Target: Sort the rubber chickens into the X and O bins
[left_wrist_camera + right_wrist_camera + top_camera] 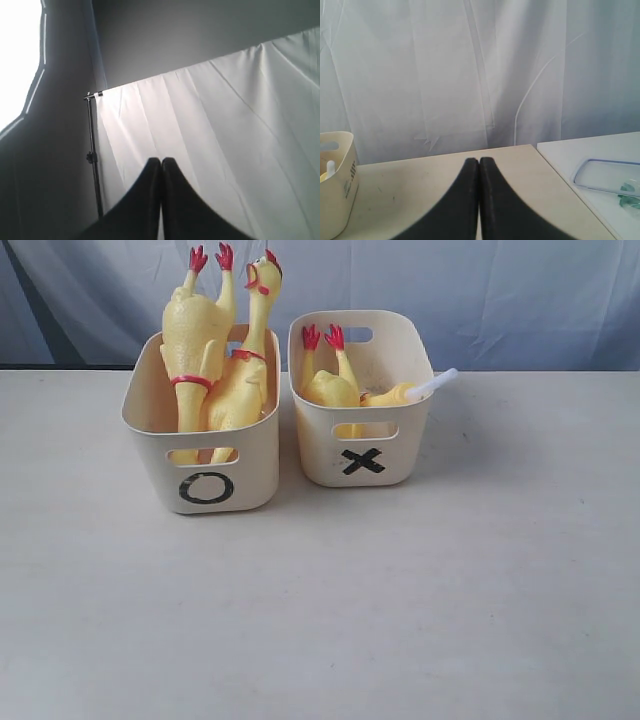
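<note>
At the table's point(400, 620) far edge, two chickens point(196, 345) stand in the O bin point(255, 475), another chicken point(335, 388) lies in the X bin point(320, 455); left gripper point(161, 160) and right gripper point(479, 160) are closed, empty.

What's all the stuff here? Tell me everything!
Tubs: two, cream, side by side; O tub, X tub.
Chickens in O tub: two, yellow-red, standing; feet-up chicken, head-up chicken.
Chickens in X tub: one lying chicken, feet up; yellow shape beside it, maybe another.
Stick: one, white, poking from X tub.
Table: one, cream, underneath.
Curtain: one, white, behind.
Lid: one, clear, on white side table.
Pole: one, black, holding curtain.
Grippers: two, black, shut; left gripper, right gripper.
</note>
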Controlling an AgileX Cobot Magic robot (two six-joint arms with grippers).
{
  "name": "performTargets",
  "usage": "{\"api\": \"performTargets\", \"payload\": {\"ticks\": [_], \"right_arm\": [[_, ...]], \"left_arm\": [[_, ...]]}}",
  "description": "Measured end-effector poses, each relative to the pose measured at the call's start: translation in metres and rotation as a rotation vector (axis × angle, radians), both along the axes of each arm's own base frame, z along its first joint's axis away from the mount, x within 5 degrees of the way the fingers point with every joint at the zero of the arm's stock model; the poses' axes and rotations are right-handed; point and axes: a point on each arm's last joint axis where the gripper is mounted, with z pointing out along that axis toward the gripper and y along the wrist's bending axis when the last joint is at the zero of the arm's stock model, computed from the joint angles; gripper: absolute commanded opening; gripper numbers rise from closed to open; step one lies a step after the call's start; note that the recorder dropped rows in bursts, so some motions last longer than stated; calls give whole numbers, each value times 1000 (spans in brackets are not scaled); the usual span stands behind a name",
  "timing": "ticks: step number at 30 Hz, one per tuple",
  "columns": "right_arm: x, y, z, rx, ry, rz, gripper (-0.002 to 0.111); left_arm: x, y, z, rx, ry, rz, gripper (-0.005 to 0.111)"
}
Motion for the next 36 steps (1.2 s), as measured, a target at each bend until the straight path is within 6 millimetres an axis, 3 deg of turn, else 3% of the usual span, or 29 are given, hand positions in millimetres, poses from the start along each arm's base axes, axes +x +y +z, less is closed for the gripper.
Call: {"api": "performTargets", "payload": {"ticks": [5,10,20,26,31,36], "right_arm": [[0,1,0,8,0,6,-1],[4,5,0,39,-44,57,-1],[19,30,6,-11,-626,321,-1],[33,34,-28,-8,-618,362,-1],[49,35,-73,9,-483,364,-1],[52,33,-83,55,-434,349,-1]], "left_arm": [[4,-9,-16,299,90,105,0],[15,-12,-31,400,170,132,0],[37,-9,-63,593,232,285,0],[55,-10,-98,710,326,314,0],[67,-11,-130,750,418,289,0],[74,-11,-158,776,495,263,0]]}}
